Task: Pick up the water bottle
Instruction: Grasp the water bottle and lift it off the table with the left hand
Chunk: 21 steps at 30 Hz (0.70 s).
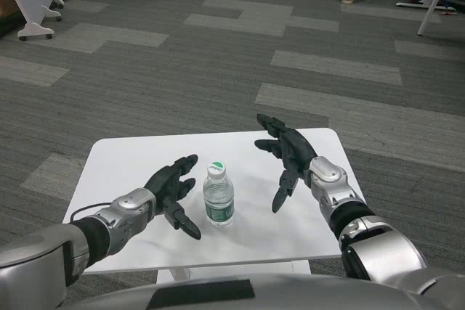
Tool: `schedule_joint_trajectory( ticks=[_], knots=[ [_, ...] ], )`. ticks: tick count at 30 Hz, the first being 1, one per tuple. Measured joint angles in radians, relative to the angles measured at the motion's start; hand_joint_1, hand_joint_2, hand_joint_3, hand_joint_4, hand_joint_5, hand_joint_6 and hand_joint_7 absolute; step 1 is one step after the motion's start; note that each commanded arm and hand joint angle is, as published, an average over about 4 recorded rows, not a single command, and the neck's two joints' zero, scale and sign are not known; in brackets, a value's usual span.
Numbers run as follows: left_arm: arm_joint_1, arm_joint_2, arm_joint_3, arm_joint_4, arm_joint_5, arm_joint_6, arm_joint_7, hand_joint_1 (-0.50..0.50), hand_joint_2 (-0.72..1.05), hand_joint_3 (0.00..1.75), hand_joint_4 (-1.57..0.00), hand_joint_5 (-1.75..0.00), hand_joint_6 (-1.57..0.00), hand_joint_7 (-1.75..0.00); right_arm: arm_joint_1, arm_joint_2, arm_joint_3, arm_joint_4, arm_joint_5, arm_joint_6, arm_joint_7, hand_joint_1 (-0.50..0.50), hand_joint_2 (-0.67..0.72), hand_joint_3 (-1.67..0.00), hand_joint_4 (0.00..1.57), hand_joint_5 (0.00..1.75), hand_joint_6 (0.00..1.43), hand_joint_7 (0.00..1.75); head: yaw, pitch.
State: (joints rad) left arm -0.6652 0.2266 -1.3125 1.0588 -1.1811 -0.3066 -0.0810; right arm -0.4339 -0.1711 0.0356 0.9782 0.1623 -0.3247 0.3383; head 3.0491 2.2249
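The left hand (173,192) hovers released, fingers spread, just beside a clear water bottle (218,198) with a green-and-white cap. The bottle stands upright mid-counter (145,154). The right hand (285,156), also released, hangs apart to its right.

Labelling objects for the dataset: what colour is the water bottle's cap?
The water bottle has a white cap with a green top, seen in the head view.

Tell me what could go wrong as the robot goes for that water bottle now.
The left hand sits open right beside the upright water bottle; a sideways brush could tip the tall, narrow bottle before any grip forms. It might then roll along the white table. The right hand hangs open farther off.
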Motion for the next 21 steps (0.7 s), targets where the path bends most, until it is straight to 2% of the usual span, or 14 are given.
schedule_joint_trajectory(
  ticks=[5, 11, 21],
  knots=[
    [-0.010, -0.038, 0.000, 0.014, 0.000, -0.019, 0.024, 0.50, -0.46, 0.09, 0.00, -0.10, 0.00, 0.00, 0.011, 0.005, 0.001, -0.001, 0.000, 0.000, 0.000, -0.21, 0.72, -0.08, 0.00, 0.68, 0.00, 0.00, -0.001, 0.006],
    [-0.058, -0.090, -0.021, 0.037, -0.001, -0.029, 0.051, 0.50, -0.46, 0.09, 0.00, -0.10, 0.00, 0.00, 0.021, 0.007, 0.003, -0.023, 0.000, -0.002, 0.000, -0.23, 0.72, -0.08, 0.00, 0.68, 0.00, 0.00, -0.009, 0.009],
    [-0.076, -0.104, -0.090, 0.040, -0.002, -0.030, 0.058, 0.50, -0.46, 0.09, 0.00, -0.10, 0.00, 0.00, 0.039, 0.009, 0.009, -0.050, 0.000, -0.004, 0.001, -0.22, 0.72, -0.08, 0.00, 0.68, 0.00, 0.00, -0.011, 0.014]
  ],
)
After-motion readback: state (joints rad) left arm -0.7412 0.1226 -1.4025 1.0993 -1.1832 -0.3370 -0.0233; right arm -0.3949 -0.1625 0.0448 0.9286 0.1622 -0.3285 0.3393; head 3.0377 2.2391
